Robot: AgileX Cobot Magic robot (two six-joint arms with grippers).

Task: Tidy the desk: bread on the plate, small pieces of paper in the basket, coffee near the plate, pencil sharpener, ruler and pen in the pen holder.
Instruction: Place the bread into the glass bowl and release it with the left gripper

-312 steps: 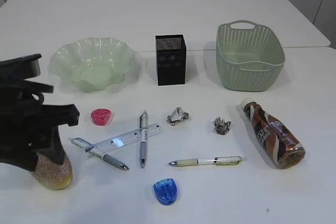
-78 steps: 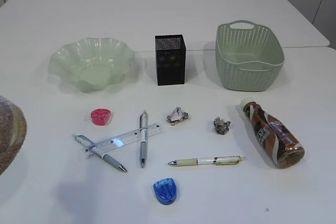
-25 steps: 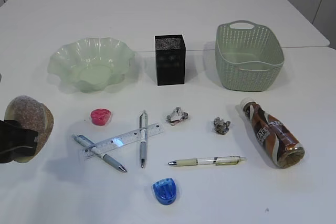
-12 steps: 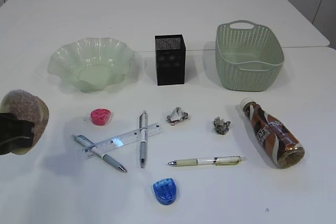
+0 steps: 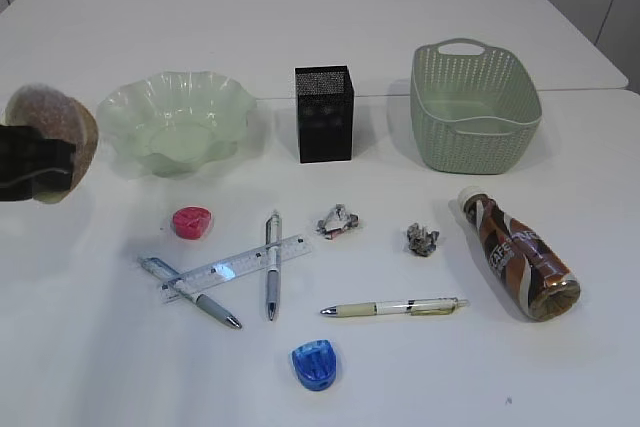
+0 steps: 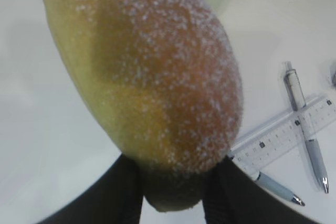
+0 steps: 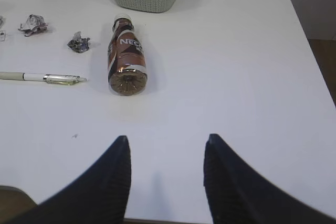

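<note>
I am holding the bread (image 5: 52, 137) up off the tabletop (image 5: 560, 367) with my left hand (image 6: 173, 192), whose two dark fingers (image 6: 123, 192) are pinching the bun's lower end; the bun is hanging at the left edge, just beside the plate (image 5: 175, 122) and not yet over it. My right hand (image 7: 165, 182) is hovering with its fingers spread and nothing between them, above the bare near right corner of the tabletop. The coffee (image 5: 520, 255) is lying on its side near the right edge, cap pointing toward the basket (image 5: 475, 107), which is sitting toward the far right. The pen holder (image 5: 324, 114) is standing upright between the plate and the basket. The two small pieces of paper (image 5: 338, 219) are lying apart from each other in the middle, the second one nearer the coffee. The ruler (image 5: 235, 268) is lying slantwise toward the near left, crossing over two pens (image 5: 271, 267), and a third pen (image 5: 395, 307) is lying alone nearer the middle. I am seeing a pink sharpener (image 5: 192, 221) near the plate and a blue sharpener (image 5: 314, 365) close to the near edge.
</note>
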